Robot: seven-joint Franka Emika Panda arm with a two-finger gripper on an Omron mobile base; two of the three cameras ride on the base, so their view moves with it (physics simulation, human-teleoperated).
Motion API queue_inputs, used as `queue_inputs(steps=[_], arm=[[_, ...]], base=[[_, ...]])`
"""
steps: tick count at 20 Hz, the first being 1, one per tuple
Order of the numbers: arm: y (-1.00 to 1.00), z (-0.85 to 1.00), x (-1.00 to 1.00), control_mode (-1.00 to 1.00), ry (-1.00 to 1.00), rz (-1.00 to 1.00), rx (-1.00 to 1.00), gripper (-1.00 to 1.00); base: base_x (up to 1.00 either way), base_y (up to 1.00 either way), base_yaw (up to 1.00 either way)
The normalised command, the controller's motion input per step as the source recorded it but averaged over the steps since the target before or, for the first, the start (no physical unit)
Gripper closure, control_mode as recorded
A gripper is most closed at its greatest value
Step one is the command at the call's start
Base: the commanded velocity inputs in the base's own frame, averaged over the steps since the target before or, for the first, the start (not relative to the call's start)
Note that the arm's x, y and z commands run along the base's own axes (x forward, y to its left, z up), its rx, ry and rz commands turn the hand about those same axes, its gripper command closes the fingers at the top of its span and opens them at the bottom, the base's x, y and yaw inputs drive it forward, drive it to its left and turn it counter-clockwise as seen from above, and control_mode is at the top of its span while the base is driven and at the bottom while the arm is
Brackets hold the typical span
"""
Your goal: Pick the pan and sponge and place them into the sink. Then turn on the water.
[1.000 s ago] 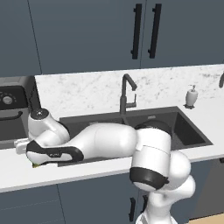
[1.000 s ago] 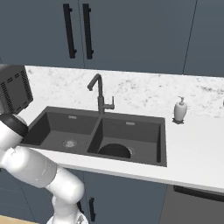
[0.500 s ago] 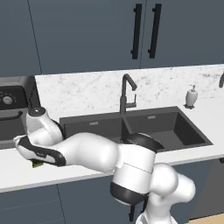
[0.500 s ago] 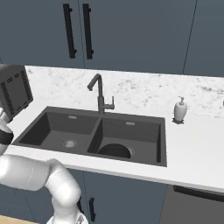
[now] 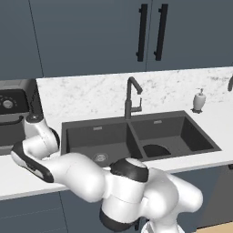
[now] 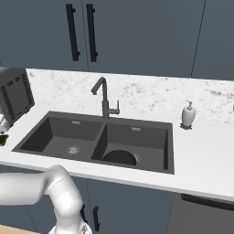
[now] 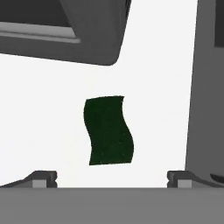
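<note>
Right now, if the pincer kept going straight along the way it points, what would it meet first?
Most likely the sponge: in the hand view its dark green face lies on the white counter midway between the open pincer's two tips, with nothing visible between. How far off it lies is unclear.

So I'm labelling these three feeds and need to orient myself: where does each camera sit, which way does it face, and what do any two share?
Left base view: behind the arm to its left, facing forward and down at the dark grey double-basin sink; white arm sweeps left.
Right base view: behind to its right, same sink; arm at lower left.
Hand view: on the hand, looking down at the dark green wavy sponge on white counter; gripper open above it.
Both base views share the sink, angular faucet and white soap dispenser.
</note>
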Motion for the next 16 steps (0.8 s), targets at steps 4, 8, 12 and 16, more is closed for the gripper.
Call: queue_inputs(steps=[4,8,12,16], arm=[[0.0,-0.14,0.01,-1.0,0.0,0.0,0.0,-1.0],[0.02,-0.27,0.01,-1.0,0.0,0.0,0.0,-1.0],[0.02,-0.24,0.08,-1.0,0.0,0.0,0.0,-1.0],[0.07,-0.18,0.13,-1.0,0.0,0.0,-0.01,-1.0]], base=[[0.0,0.0,0.0],[0.0,0.0,0.0],[0.0,0.0,0.0],[0.0,0.0,0.0]])
